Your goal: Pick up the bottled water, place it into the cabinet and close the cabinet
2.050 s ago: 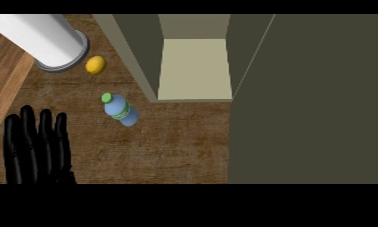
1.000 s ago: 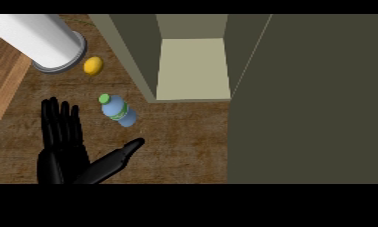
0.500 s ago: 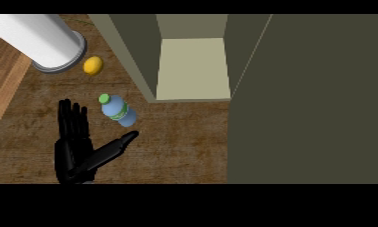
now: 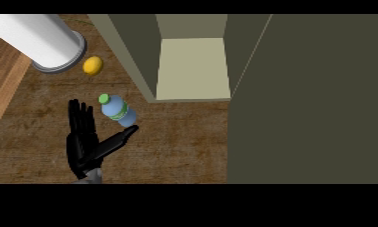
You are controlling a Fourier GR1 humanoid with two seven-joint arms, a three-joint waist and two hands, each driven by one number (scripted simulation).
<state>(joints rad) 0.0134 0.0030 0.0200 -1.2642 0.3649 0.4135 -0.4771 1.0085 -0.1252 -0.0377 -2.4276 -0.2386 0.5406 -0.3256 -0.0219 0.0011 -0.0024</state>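
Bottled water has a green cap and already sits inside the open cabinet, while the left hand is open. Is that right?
Not quite. The head view shows the bottled water standing on the wooden counter, outside the open cabinet and close to the thumb of the left hand. The cap is green and the hand is open, as stated.

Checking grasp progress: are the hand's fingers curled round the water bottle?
No: the left hand is open, fingers straight, and the water bottle stands on the counter beside its thumb.
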